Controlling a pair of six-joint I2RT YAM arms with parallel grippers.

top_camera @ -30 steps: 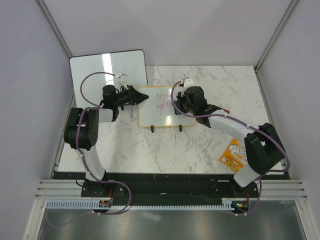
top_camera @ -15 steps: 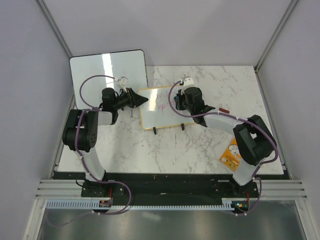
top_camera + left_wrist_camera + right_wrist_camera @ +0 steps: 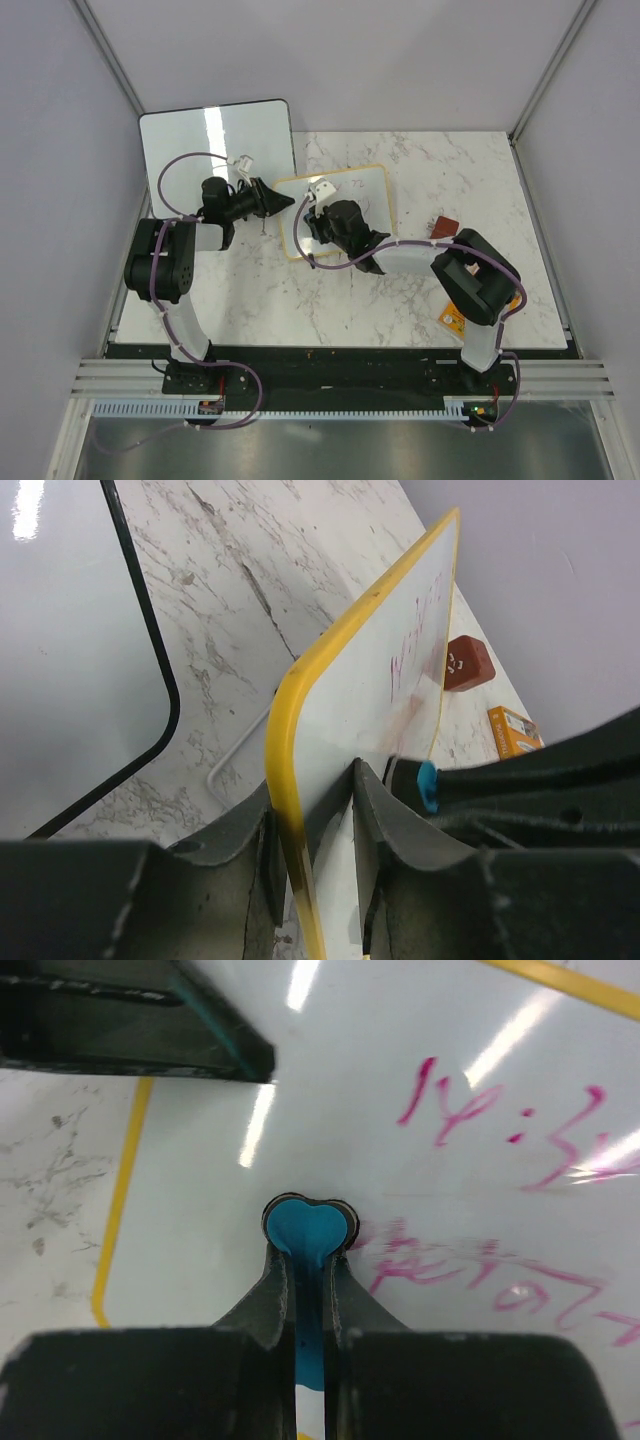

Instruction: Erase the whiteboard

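left gripper [image 3: 312,810] tight on yellow rim of whiteboard [image 3: 400,680], right gripper [image 3: 308,1260] tight around blue eraser [image 3: 308,1228]

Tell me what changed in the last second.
The right gripper, pinching the blue eraser, swept left across the whiteboard, whose right end swung away from the arms. The left gripper stayed on its left edge; the large blank board stayed put.

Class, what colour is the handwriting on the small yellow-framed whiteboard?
Pink-red handwriting, clearest in the right wrist view.
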